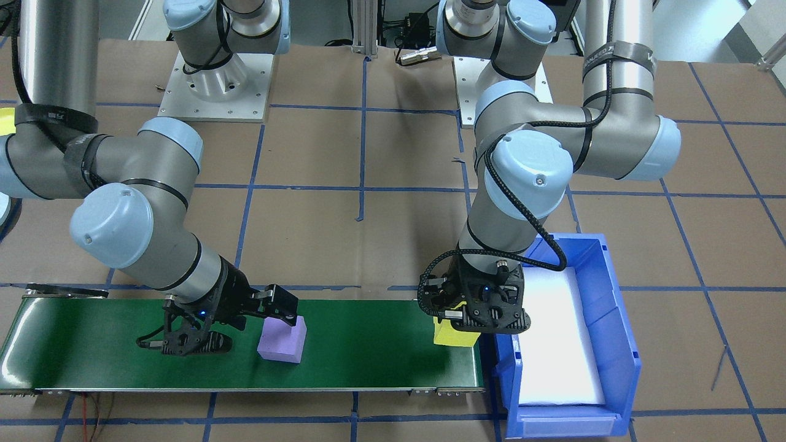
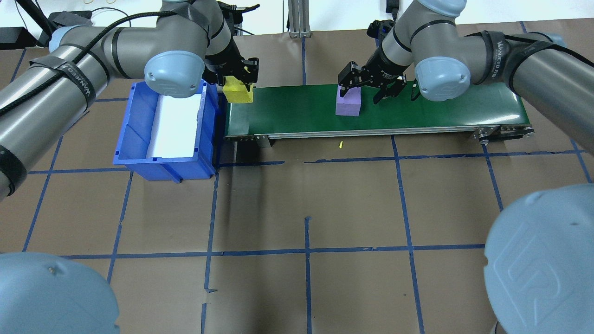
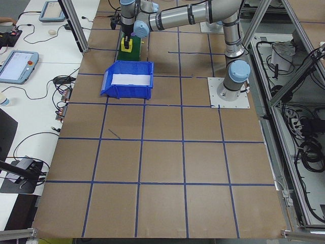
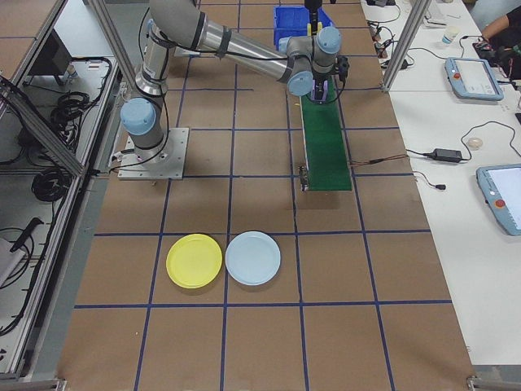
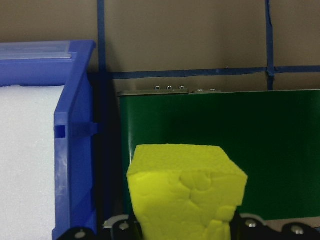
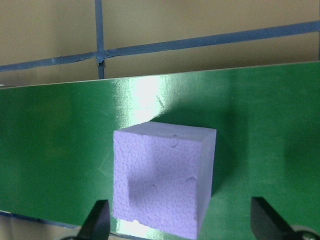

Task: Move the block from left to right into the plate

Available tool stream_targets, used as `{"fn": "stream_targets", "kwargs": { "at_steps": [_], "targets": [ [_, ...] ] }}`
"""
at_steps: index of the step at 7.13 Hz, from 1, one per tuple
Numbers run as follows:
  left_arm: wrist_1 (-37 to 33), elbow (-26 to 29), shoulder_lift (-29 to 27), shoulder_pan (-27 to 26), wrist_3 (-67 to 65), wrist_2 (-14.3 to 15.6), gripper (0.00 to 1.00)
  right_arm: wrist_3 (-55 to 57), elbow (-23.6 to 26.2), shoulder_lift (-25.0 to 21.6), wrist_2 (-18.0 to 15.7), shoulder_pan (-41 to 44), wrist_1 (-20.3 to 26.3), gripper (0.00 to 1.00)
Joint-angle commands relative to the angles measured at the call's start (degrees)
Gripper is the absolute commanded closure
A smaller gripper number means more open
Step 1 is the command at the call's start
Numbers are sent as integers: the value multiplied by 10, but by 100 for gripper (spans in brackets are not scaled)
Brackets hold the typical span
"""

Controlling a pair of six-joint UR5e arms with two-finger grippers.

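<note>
L gripper (image 2: 239, 83) clamps yellow block (image 2: 238, 94) at green belt (image 2: 297, 111) end by blue bin (image 2: 139, 139); R gripper (image 2: 366, 88) jaws spread above purple block (image 2: 349, 103)

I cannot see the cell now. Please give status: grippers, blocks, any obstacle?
Left gripper shut on yellow block at belt end, by blue bin. Right gripper open above purple block on belt. No obstacle seen.

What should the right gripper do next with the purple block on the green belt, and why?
Probably shift sideways to centre on the purple block, then lower and close. The right gripper is open, and in its wrist view the block lies beyond the fingertips, nearer one finger than the other, standing free on the green belt.
</note>
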Motion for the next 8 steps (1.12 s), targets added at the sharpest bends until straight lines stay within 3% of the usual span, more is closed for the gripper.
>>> {"fn": "stream_targets", "kwargs": {
  "at_steps": [1,3,4,5,6,7,8],
  "targets": [
    [4,5,-14,-2,5,1,58,0,1,2,1,0,-1,1],
    [34,1,-45,-2,-2,3,58,-1,1,7,0,0,-3,1],
    [31,-2,-42,-2,1,8,58,-6,3,14,-19,0,-17,14],
    [29,-3,-43,-2,-3,7,58,-10,3,20,-78,0,-33,46],
    [27,-3,-49,-2,-5,1,58,-34,-1,21,-103,-2,-43,56],
    [27,-5,-53,-2,-3,1,58,-87,-6,17,-126,-21,-47,59],
    [27,-9,-54,-2,-3,0,57,-159,-5,3,-129,-57,-47,59]
  ]
}}
